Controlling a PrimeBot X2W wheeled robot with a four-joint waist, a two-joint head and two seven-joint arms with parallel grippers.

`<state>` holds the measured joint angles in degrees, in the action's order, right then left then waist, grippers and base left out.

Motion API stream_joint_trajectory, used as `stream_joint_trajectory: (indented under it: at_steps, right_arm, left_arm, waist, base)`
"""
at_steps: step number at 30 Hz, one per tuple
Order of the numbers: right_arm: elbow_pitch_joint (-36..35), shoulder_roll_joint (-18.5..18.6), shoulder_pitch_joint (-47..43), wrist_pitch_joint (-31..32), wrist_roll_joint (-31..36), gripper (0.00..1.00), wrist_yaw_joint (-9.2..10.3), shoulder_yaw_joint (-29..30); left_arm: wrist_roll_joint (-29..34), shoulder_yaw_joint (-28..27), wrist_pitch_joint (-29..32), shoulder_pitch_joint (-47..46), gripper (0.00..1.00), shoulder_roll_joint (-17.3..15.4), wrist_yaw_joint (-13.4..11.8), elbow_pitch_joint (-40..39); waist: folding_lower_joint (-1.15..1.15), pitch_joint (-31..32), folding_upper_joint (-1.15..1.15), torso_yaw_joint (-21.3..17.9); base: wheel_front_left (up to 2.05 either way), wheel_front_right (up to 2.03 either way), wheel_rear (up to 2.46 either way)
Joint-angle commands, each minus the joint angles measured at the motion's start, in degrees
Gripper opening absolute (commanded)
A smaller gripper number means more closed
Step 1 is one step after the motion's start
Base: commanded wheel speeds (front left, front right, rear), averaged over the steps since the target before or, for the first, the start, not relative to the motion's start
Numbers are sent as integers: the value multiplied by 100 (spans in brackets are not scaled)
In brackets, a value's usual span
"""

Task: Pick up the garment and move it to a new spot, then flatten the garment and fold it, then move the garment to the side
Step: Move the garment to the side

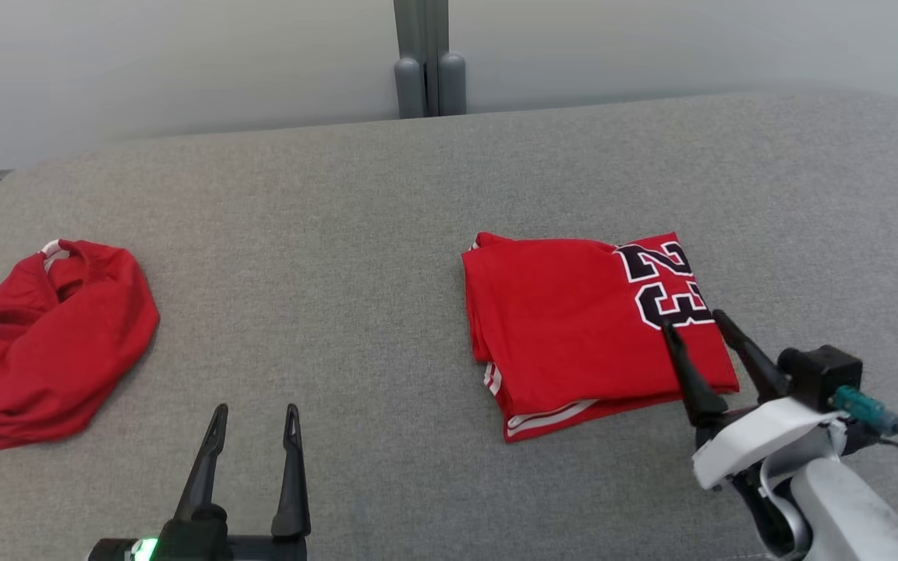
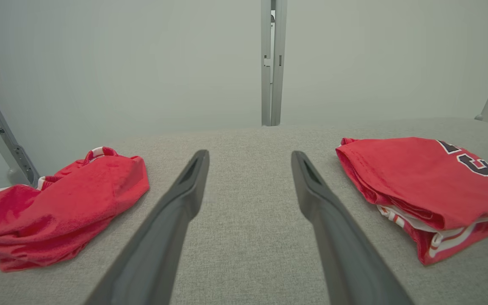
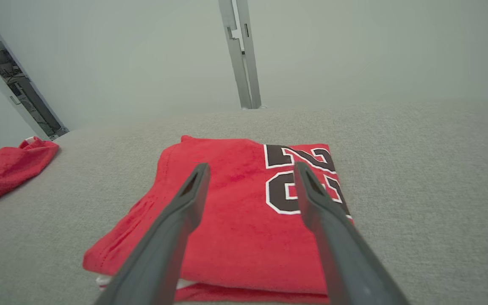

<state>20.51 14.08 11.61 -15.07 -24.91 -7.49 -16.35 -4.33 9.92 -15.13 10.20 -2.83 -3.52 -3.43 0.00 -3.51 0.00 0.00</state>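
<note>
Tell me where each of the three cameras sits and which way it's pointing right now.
Head view: on the head, looking forward and down over the grey surface; left gripper lower left, right gripper above the folded jersey.
Left wrist view: low, along its own open fingers toward bare surface between the garments.
Right wrist view: along its own open fingers, down at the jersey's number.
Shared: all three show the jersey and the crumpled garment.

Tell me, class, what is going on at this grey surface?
A two-armed robot is working with red clothes on a grey padded surface. Its right arm holds open jaws over the near right corner of a folded red jersey numbered 23, gripping nothing. The left jaws, also open, hang above bare surface. A crumpled red garment lies apart at far left.
</note>
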Motion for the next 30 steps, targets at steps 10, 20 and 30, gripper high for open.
stream_joint_trajectory:
  at_steps: [10,20,30]
  right_arm:
    - [862,1499,1028,287,-2666,100,-1,-1116]
    - [874,2306,1578,606,-3927,100,-1,-1918]
    - [931,2592,2007,1001,-4611,34,-1,-2708]
  left_arm:
    - [21,219,1,-520,100,-13,36,87]
    - [44,391,0,-883,100,-12,67,115]
    - [54,581,0,-1184,100,-13,79,212]
  waist:
    - [0,-779,0,276]
    - [0,-1251,0,421]
    - [0,-1590,0,587]
  base:
    - [0,0,0]
    - [0,0,0]
    - [0,0,0]
